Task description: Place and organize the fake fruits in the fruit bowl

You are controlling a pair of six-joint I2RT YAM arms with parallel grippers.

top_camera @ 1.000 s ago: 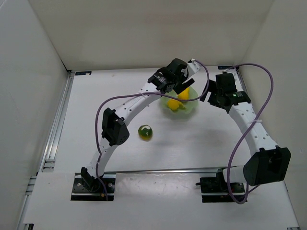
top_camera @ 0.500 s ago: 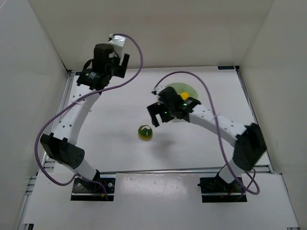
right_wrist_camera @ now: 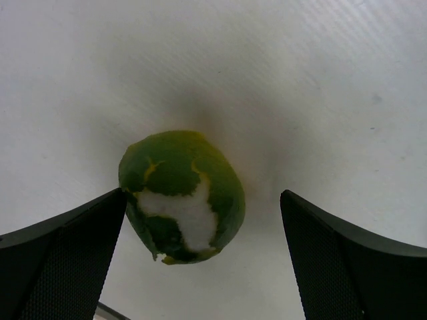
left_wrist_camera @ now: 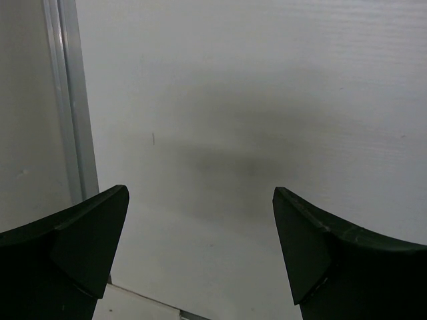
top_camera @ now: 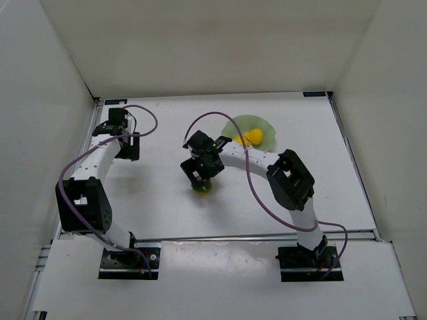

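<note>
The right claw (right_wrist_camera: 200, 267) is held released above the round green-and-yellow fruit (right_wrist_camera: 181, 197), its two dark fingers (right_wrist_camera: 63, 253) spread wide on either side of it in the right wrist view; the nearer finger appears just beside the fruit's edge, though contact cannot be confirmed. For the grasp to go well, the fruit is best centred between the fingers before they are closed, since a round plastic body is likely to roll or squirt out if pinched off-centre. A slow descent and a gentle squeeze across the widest part are advised, followed by a lift toward one o'clock, where the fruit bowl (top_camera: 235, 127) lies with yellow fruits (top_camera: 252, 138) already in it. In the top view the fruit (top_camera: 202, 187) sits on the white worktop (top_camera: 267, 193) at about seven o'clock from the bowl. The left claw (left_wrist_camera: 200, 260) is also released, empty, over bare worktop beside a metal rail (left_wrist_camera: 67, 100) at the nine o'clock edge. The worktop is enclosed by plain white walls (top_camera: 213, 47).
</note>
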